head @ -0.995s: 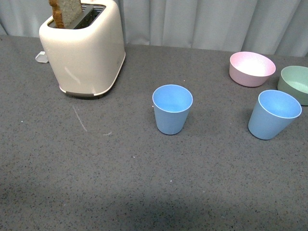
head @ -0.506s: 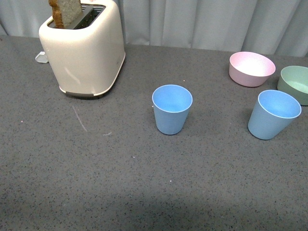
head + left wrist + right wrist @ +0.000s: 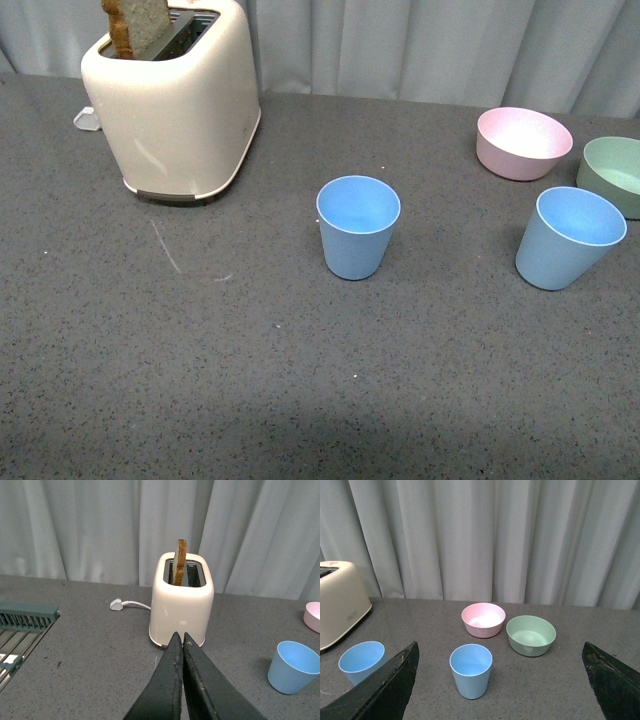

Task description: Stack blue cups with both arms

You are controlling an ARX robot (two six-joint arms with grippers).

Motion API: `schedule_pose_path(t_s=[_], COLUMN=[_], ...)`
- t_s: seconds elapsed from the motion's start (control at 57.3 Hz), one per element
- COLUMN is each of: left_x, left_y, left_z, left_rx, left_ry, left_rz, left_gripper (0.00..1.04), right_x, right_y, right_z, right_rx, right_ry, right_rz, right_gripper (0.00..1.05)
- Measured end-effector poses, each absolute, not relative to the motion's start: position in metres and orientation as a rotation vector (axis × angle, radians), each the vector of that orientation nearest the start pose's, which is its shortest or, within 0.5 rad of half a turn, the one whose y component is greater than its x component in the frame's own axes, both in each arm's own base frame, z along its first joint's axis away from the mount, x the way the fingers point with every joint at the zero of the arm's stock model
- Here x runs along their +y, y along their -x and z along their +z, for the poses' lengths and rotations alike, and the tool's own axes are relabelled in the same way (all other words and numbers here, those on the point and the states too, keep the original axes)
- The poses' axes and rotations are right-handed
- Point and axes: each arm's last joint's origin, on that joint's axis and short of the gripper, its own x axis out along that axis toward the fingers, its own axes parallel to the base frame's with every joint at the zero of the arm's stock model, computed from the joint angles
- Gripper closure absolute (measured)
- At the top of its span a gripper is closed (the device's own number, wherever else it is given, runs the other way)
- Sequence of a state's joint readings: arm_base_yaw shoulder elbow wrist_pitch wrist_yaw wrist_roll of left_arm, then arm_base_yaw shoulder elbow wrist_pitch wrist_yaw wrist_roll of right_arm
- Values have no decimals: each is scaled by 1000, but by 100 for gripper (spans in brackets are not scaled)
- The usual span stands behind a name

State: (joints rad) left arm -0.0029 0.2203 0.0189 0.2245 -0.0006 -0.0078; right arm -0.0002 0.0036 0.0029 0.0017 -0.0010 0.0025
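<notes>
Grey speckled tabletop point(image 3: 200, 380) carries a cream toaster point(image 3: 180, 110) at the left, one blue cup point(image 3: 357, 228) upright near the middle, and the second blue cup point(image 3: 568, 238) upright at the right, near the pink bowl point(image 3: 523, 142) and green bowl point(image 3: 615, 172). The left gripper point(image 3: 180, 636) has its fingers pressed together on nothing, while the right gripper point(image 3: 500, 647) is spread wide, clear of both cups.

A speckled grey surface point(image 3: 300, 400) carries a cream toaster point(image 3: 175, 110) far left, a blue cup point(image 3: 357, 228) mid-way, and a second blue cup point(image 3: 568, 238) right, near a pink bowl point(image 3: 523, 143) and a green bowl point(image 3: 615, 175).
</notes>
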Motion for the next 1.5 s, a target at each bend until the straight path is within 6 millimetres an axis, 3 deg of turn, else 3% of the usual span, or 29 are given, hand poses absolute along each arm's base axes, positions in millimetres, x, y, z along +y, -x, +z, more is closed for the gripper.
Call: schedule_pose_path(t_s=[0.523, 0.89, 1.012, 1.221, 1.326, 1.413, 1.501], left_x=[0, 0, 0, 0, 0, 0, 0], left_y=[-97, -97, -97, -97, -97, -97, -97], left_z=[170, 170, 170, 170, 170, 170, 170], left_rx=[-16, -17, -17, -17, -17, -17, -17], left_ry=[8, 8, 7, 6, 6, 6, 6], left_rz=[-3, -3, -2, -2, -3, -2, -3], left_gripper=[101, 32, 7, 7, 7, 7, 7], right_x=[0, 0, 0, -7, -16, -22, -25], right_y=[-98, -98, -103, -142, -194, -234, -262], right_z=[164, 164, 160, 167, 163, 144, 128], right_rx=[-1, 0, 142, 263, 413, 602, 733], right_ry=[-2, 2, 236, 238, 123, -31, -184], right_rz=[1, -1, -42, -48, -71, -60, -98], right_gripper=[10, 10, 10, 10, 10, 10, 10])
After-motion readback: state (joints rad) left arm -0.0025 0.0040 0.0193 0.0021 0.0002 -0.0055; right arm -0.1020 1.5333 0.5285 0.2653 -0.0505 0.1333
